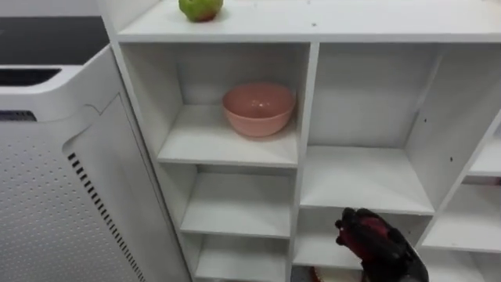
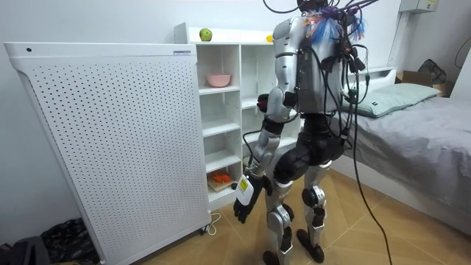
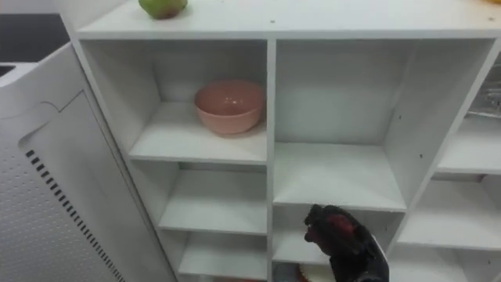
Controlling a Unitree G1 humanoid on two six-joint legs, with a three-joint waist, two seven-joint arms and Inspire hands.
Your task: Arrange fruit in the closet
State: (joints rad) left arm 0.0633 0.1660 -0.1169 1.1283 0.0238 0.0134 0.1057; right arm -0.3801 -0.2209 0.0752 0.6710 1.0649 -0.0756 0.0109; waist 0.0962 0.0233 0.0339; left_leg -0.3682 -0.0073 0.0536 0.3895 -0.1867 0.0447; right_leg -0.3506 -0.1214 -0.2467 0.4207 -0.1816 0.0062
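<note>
The green apple sits on top of the closet, high and left of the right robot hand (low before the middle shelves; its grip I cannot tell). The left robot hand hangs farther.

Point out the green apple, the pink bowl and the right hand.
green apple (image 1: 201,8), left eye view, on its front skin.
pink bowl (image 1: 258,117), left eye view, on its outer wall.
right hand (image 1: 376,239), left eye view, on its upper side.
</note>
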